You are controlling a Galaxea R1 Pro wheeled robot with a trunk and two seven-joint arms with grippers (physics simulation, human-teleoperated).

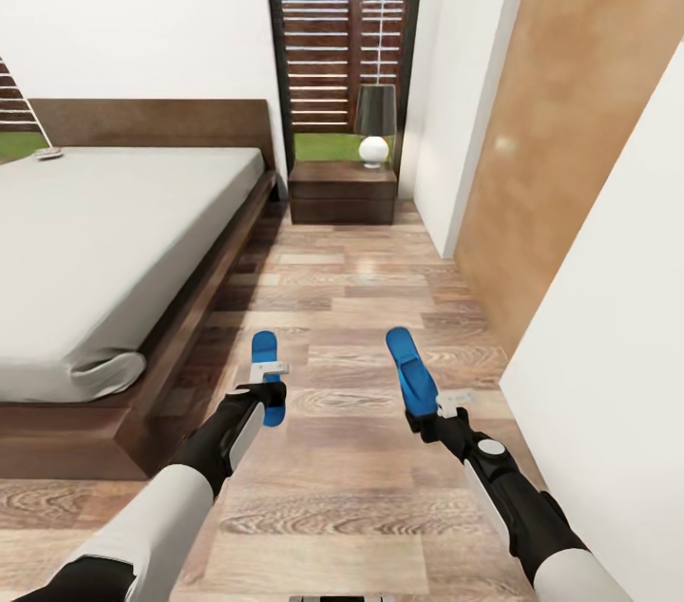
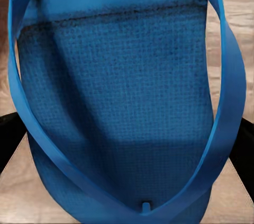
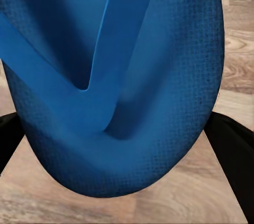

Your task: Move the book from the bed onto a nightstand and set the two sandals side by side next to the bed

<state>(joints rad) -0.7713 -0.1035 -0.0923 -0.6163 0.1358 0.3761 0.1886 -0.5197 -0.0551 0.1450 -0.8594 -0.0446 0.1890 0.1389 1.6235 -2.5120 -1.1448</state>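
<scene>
Nearest, above the brown wood-plank floor (image 1: 361, 488), the left gripper (image 1: 270, 390) has its jaws closed on a blue sandal (image 1: 265, 372) with a dimpled foam sole and smooth straps, and the right gripper (image 1: 429, 413) likewise clamps the other blue sandal (image 1: 410, 370). Both sandals are long rounded ovals, their length running away from the robot, the right one leaning slightly left. Beyond, at left, lies the bed (image 1: 114, 232) with its dark frame and pale mattress, and past it the reddish-brown nightstand (image 1: 342, 194) under the slatted window (image 1: 344, 23).

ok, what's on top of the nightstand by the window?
A table lamp stands on the nightstand: white round base, dark shade. The rest of the top looks bare. The strip of top behind the lamp base is hidden.
</scene>
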